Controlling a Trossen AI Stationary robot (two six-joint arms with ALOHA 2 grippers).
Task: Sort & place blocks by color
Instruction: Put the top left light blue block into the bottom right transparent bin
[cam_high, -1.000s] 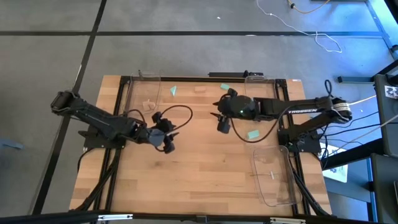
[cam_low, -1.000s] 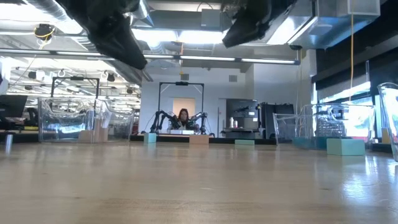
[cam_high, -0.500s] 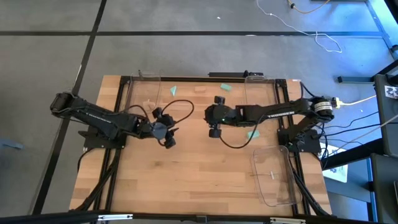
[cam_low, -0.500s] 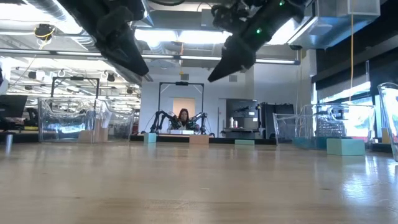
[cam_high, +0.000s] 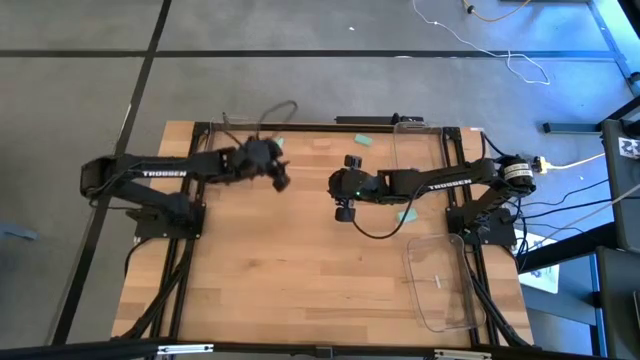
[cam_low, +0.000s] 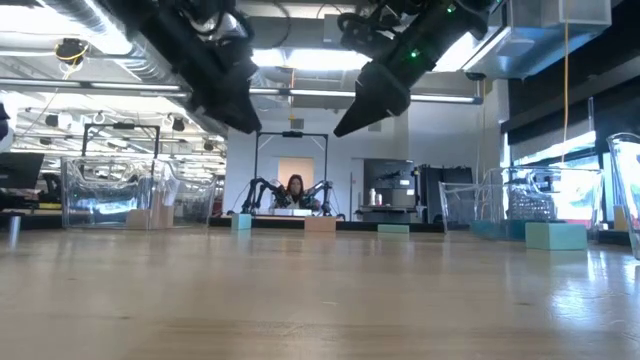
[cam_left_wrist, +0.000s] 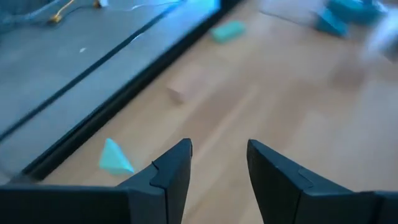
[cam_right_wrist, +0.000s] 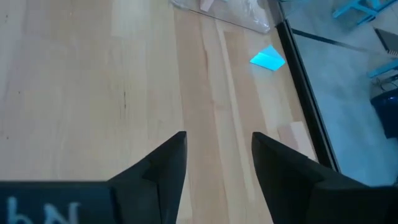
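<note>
Near the table's far edge your left gripper hangs open and empty, a mint wedge block just ahead beside the rail. You look set for the pick: line up and come down. Mid-table, your right gripper waits, parted, holding nothing.

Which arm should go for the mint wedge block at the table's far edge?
Left, probably. The left tool is open, empty and close beside the mint wedge. The right tool, also open, sits mid-table, farther away.
</note>
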